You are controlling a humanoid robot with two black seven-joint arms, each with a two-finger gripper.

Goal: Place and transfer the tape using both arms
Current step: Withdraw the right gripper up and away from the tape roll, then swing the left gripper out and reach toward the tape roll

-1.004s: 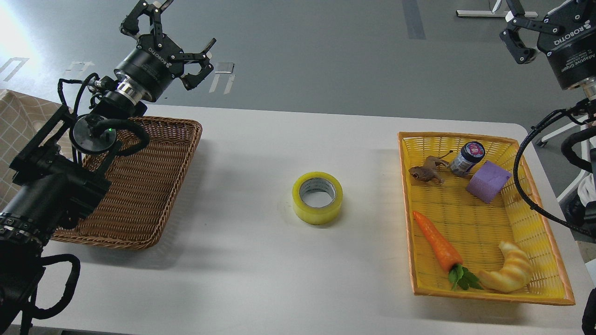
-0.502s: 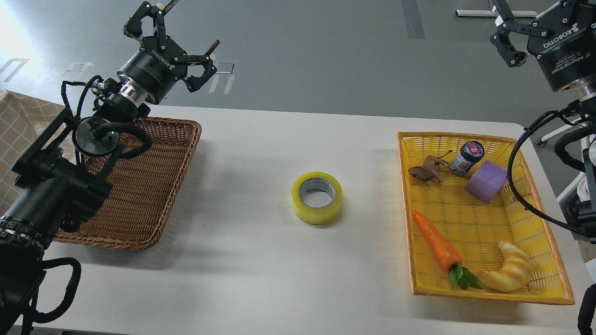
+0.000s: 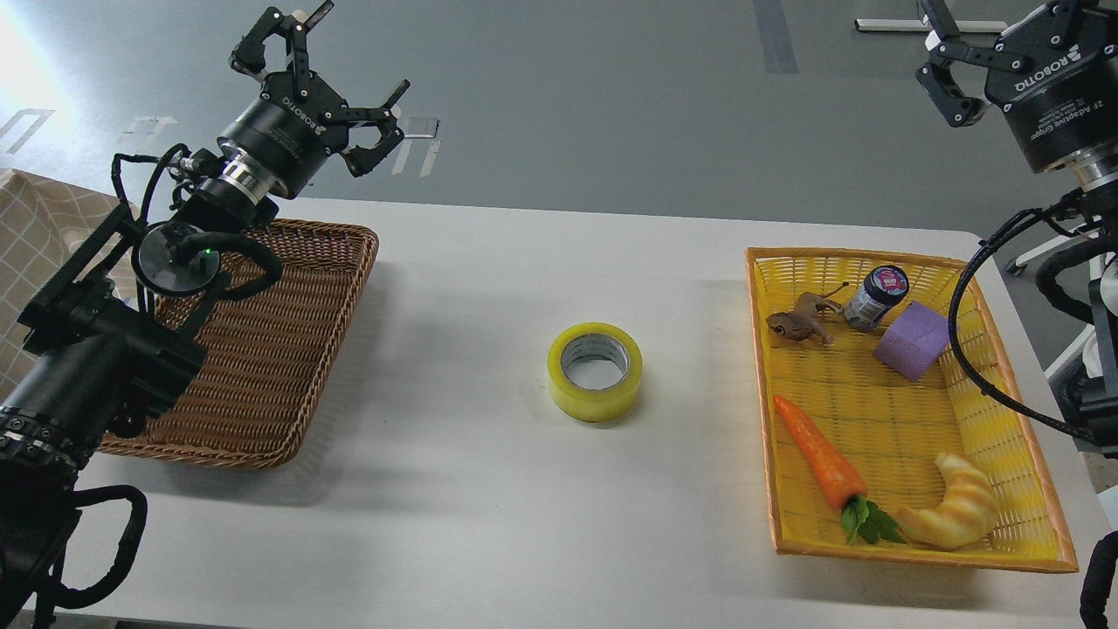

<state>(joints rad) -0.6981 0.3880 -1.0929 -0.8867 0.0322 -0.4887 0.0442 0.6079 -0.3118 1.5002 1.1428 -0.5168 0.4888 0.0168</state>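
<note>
- Tape (image 3: 596,371): lies flat, core upward, mid-surface (image 3: 472,489), between wicker basket (image 3: 262,384) and yellow basket (image 3: 900,411).
- Handling: likely light, rigid, slick-sided; grip across the outer wall or over the rim into the core.
- Left gripper (image 3: 336,74): raised, fingers spread, empty.
- Right gripper (image 3: 948,61): raised, partly cropped; state unclear.

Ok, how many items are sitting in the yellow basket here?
5, all in the yellow basket: animal figure, small jar and purple block at the far end; carrot and croissant near.
</note>
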